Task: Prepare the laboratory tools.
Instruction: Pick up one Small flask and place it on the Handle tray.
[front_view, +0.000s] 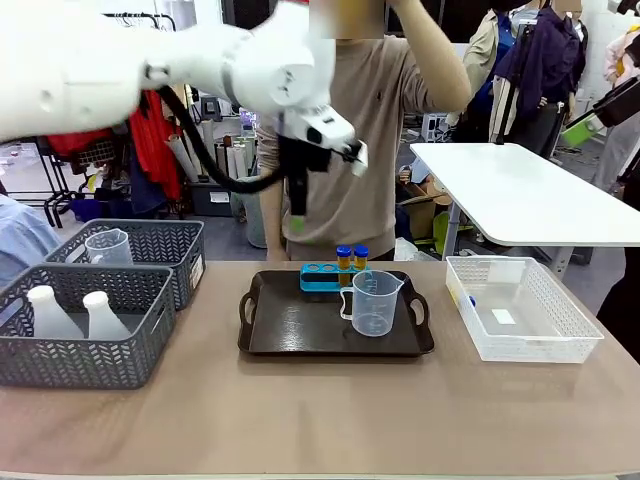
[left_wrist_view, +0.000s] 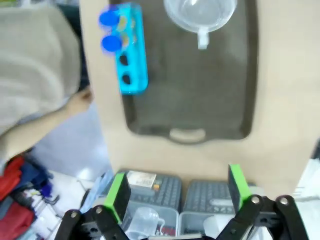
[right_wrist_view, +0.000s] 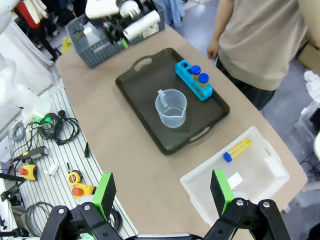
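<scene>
A clear beaker (front_view: 375, 302) with a handle stands on the dark tray (front_view: 290, 335). Behind it is the blue rack (front_view: 320, 278) with two blue-capped yellow tubes (front_view: 352, 258) in its right holes. My left gripper (front_view: 297, 222) hangs high above the tray's back edge, open and empty, its green pads (left_wrist_view: 117, 196) wide apart. From high over the table's right side, my right gripper (right_wrist_view: 163, 192) is open and empty too. Two white flasks (front_view: 75, 313) stand in the near grey basket. A second beaker (front_view: 108, 247) is in the far one. Another tube (right_wrist_view: 237, 150) lies in the white mesh basket (right_wrist_view: 200, 192).
Two grey baskets (front_view: 140, 350) sit at the table's left and the white mesh basket (front_view: 560, 345) at its right. A person in a beige top (front_view: 355, 150) stands just behind the tray, one hand (left_wrist_view: 80, 100) near the table edge. Bare tabletop lies in front of the tray.
</scene>
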